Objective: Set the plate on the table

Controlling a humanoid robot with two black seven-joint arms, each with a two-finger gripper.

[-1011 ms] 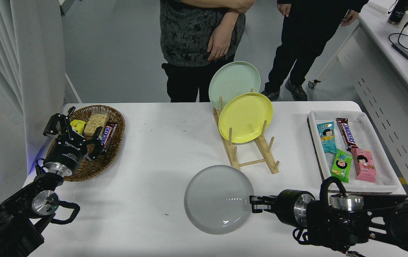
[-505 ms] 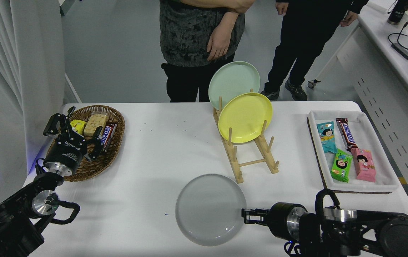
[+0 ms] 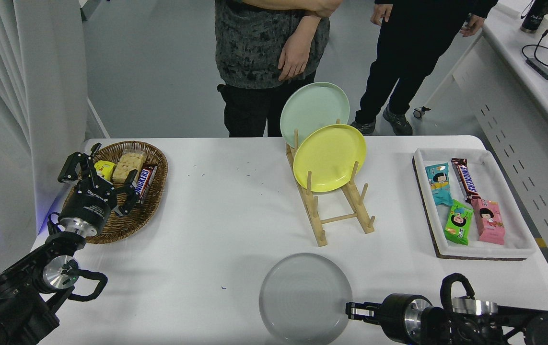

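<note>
The right gripper [image 3: 352,309] pinches the right rim of the grey plate [image 3: 305,298], low over the white table [image 3: 216,215] in front of the wooden plate rack [image 3: 338,211]; whether it rests there cannot be told. The left gripper [image 3: 97,175] hangs spread open over the wicker basket [image 3: 151,191].

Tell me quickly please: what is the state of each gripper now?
Left gripper: open, holding nothing, parked over the wicker basket.
Right gripper: jaws closed on the rim of the grey plate.

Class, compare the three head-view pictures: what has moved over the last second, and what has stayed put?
The grey plate, held at its right rim by the right gripper, has come down and toward the robot over the table. The right arm drew back with it. The left gripper, rack plates, basket and snack tray did not move.
</note>
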